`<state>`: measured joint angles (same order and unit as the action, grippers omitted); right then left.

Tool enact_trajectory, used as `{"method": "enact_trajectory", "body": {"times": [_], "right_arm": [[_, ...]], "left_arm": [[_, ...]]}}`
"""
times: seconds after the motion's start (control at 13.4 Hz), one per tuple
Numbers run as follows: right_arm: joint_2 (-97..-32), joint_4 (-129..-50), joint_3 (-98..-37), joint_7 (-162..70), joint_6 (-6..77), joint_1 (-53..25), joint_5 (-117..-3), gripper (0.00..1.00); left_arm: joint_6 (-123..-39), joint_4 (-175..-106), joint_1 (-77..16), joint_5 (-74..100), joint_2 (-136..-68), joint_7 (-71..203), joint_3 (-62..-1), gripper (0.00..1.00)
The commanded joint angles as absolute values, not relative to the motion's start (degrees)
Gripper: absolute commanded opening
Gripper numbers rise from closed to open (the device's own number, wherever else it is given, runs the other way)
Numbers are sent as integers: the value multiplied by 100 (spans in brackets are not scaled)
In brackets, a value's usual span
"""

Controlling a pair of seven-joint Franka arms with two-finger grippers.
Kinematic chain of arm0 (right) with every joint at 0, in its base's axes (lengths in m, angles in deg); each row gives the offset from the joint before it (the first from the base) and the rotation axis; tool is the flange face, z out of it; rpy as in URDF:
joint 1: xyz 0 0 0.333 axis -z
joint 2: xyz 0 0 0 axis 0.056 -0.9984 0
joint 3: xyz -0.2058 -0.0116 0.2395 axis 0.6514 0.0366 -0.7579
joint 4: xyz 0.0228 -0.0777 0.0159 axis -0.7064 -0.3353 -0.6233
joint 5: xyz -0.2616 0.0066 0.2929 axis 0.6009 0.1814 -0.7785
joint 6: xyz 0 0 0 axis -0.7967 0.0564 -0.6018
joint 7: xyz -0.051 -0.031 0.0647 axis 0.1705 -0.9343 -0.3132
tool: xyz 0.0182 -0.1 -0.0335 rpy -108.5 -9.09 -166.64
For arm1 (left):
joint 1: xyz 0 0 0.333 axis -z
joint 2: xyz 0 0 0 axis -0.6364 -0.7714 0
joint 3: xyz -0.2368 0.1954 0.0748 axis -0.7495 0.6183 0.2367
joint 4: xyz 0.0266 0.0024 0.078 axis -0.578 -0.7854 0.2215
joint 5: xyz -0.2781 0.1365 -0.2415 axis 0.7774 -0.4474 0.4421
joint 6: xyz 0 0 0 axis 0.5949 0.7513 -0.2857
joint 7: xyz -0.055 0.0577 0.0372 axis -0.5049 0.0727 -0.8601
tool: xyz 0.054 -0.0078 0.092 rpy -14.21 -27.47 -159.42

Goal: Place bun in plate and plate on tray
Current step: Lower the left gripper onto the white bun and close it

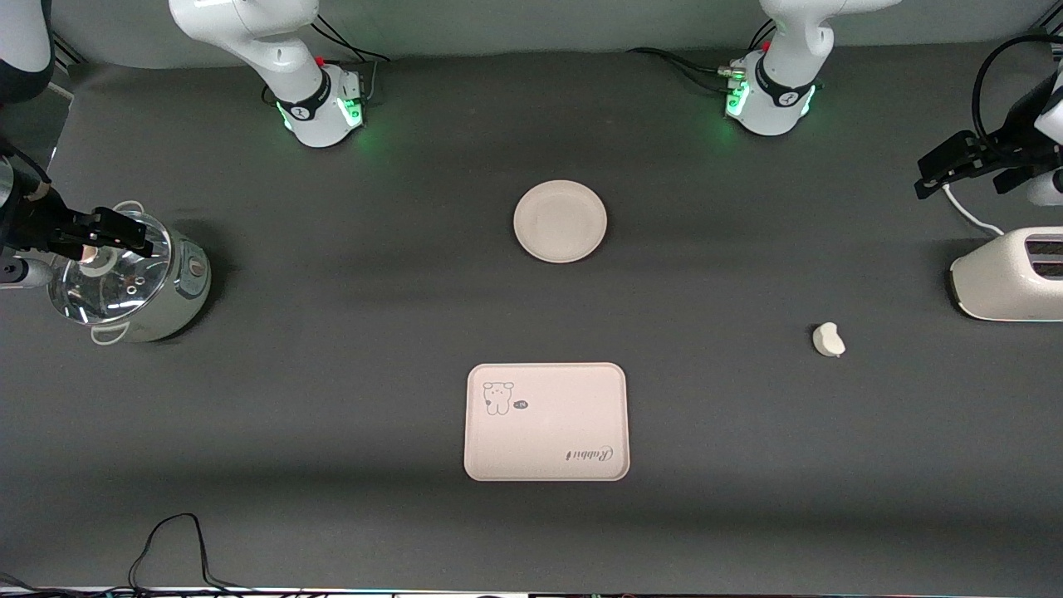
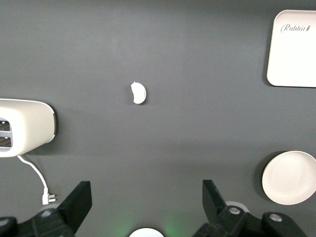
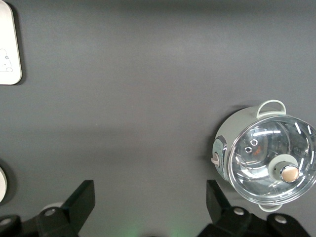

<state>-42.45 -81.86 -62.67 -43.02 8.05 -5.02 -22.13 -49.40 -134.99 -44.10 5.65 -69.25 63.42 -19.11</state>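
The round cream plate [image 1: 560,221] lies empty mid-table; it also shows in the left wrist view [image 2: 290,177]. The printed "Rabbit" tray [image 1: 546,421] lies nearer the front camera than the plate, also empty, and shows in the left wrist view [image 2: 291,49]. The small white bun [image 1: 829,340] lies on the cloth toward the left arm's end, seen in the left wrist view too [image 2: 138,93]. My left gripper [image 1: 942,170] [image 2: 147,197] is open and empty, up over the toaster's end of the table. My right gripper [image 1: 133,234] [image 3: 148,197] is open and empty over the pot.
A white toaster [image 1: 1009,274] with a loose cord stands at the left arm's end, close to the bun. A glass-lidded pot [image 1: 124,278] stands at the right arm's end. A black cable [image 1: 166,548] lies at the table's front edge.
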Motion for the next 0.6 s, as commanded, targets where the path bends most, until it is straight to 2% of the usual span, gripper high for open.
{"method": "enact_trajectory", "body": {"times": [0.0,0.3,0.52], "right_arm": [[-4195,-8200,-6246,-4392,816,-505,-2314,100],[-4187,-8200,-6237,-4392,808,-505,-2314,100],[-4187,-8192,-6237,-4427,808,-496,-2314,100]], "left_arm": [[-4889,-13479,-4444,551,-6892,6198,-1942,100],[-4968,-13628,-4453,472,-6910,6171,-1942,100],[-5712,-14232,-4453,472,-7111,6232,-1942,99]]}}
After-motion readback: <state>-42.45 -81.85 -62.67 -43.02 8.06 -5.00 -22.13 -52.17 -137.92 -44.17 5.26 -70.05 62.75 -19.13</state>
